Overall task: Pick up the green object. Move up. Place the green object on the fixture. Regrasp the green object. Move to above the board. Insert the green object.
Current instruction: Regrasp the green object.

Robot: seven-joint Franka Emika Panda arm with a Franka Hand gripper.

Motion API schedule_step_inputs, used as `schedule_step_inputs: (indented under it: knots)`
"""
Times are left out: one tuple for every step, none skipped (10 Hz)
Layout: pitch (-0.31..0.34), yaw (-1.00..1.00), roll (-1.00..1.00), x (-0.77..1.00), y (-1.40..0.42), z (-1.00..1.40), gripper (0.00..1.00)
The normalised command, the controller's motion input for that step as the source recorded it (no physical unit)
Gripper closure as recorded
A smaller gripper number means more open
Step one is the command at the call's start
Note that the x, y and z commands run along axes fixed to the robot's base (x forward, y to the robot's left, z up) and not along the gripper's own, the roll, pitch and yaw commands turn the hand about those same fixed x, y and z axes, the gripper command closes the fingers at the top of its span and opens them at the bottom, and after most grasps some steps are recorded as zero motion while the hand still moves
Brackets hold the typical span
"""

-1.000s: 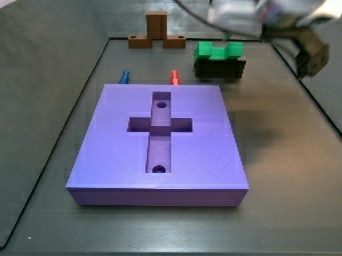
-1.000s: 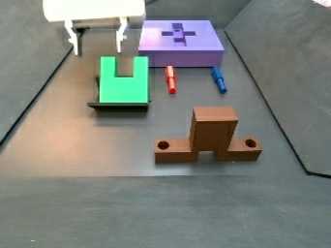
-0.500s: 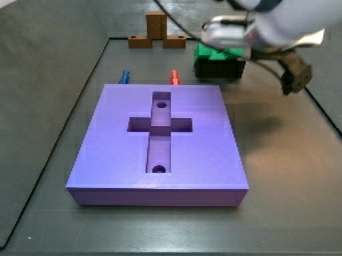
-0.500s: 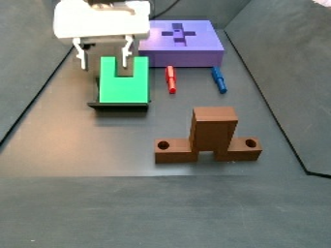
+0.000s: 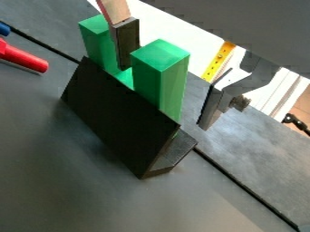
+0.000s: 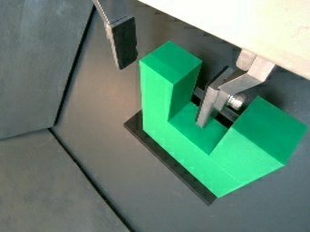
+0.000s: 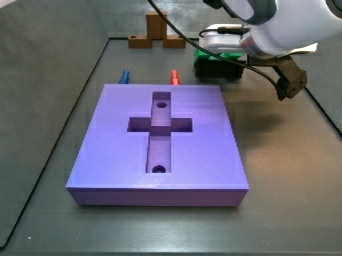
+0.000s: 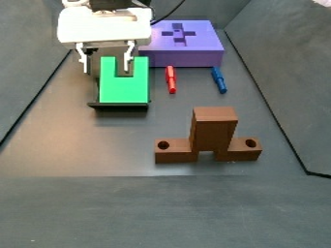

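Currently logged for you: the bright green notched plastic piece [image 6: 212, 127] sat on the dark bracket fixture [image 5: 121, 127]. Your two-finger gripper [image 6: 169, 63] stood open, straddling one green prong, one finger [image 5: 126, 45] down in the notch; nothing was clamped.

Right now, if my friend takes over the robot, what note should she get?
Pincer: open, down around one prong of the green object; one finger outside it, the other in the notch. Not squeezing yet.
Green object sits on the fixture, beside the board.
Done: green object placed on the fixture.
Left: regrasp, lift, move above the board, insert into the cross recess.
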Motion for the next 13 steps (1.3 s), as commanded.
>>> schedule_step_inputs:
  knots:
    - [-0.140, 0.00, -0.34, 0.00, 0.12, 0.07, 0.00]
    - [-0.037, 0.00, -0.16, 0.00, 0.02, 0.01, 0.00]
    - [0.000, 0.00, 0.05, 0.00, 0.00, 0.00, 0.00]
    - [0.000, 0.03, 0.18, 0.00, 0.16, -0.01, 0.00]
    - [0.000, 0.08, 0.16, 0.00, 0.20, 0.00, 0.00]
    - [0.000, 0.00, 0.00, 0.00, 0.00, 0.00, 1.00]
    - [0.000, 0.00, 0.00, 0.00, 0.00, 0.00, 1.00]
    - [0.000, 0.00, 0.00, 0.00, 0.00, 0.00, 1.00]
    - [0.000, 0.00, 0.00, 0.00, 0.00, 0.00, 1.00]
    - [0.000, 0.00, 0.00, 0.00, 0.00, 0.00, 1.00]
    - [0.000, 0.00, 0.00, 0.00, 0.00, 0.00, 1.00]
    - [0.000, 0.00, 0.00, 0.00, 0.00, 0.00, 1.00]
    - [0.000, 0.00, 0.00, 0.00, 0.00, 0.00, 1.00]
